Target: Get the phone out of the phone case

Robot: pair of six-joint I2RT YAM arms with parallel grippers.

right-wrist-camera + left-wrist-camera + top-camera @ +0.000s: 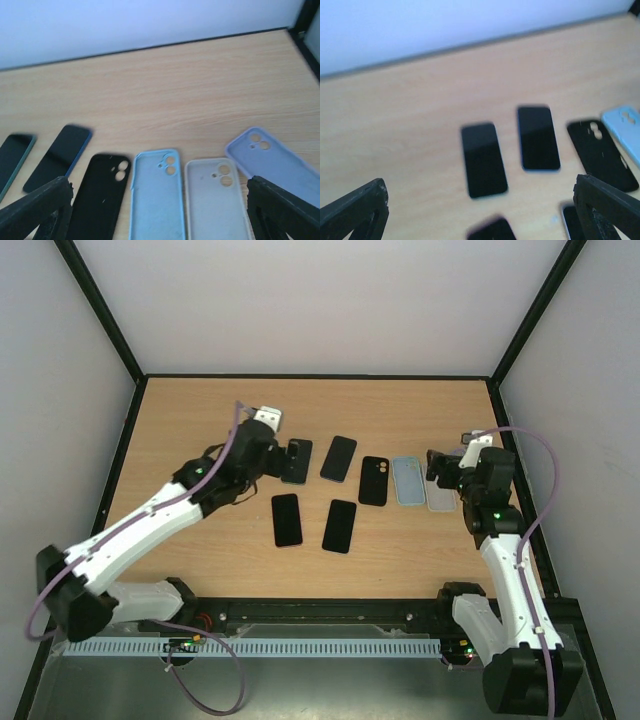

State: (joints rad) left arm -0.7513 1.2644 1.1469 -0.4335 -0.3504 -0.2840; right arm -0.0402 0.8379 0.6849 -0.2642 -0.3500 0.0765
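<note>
Several dark phones lie face up on the wooden table [200, 420]: two in a far row [296, 461] [338, 458] and two nearer [287, 520] [340, 526]. I cannot tell which phone sits in a phone case. In the left wrist view one phone [483, 160] lies just ahead of my left gripper [482, 200], which hangs open and empty above the table. The empty cases lie in a row: black case [100, 192], light blue case [157, 195], white case [217, 200], lavender case [280, 165]. My right gripper [160, 200] is open above them, holding nothing.
Black frame rails [320, 376] border the table at the back and sides, with white walls beyond. A blue-edged phone [57, 157] and a green-edged phone [12, 155] lie left of the black case. Bare wood stretches behind the phones toward the back rail.
</note>
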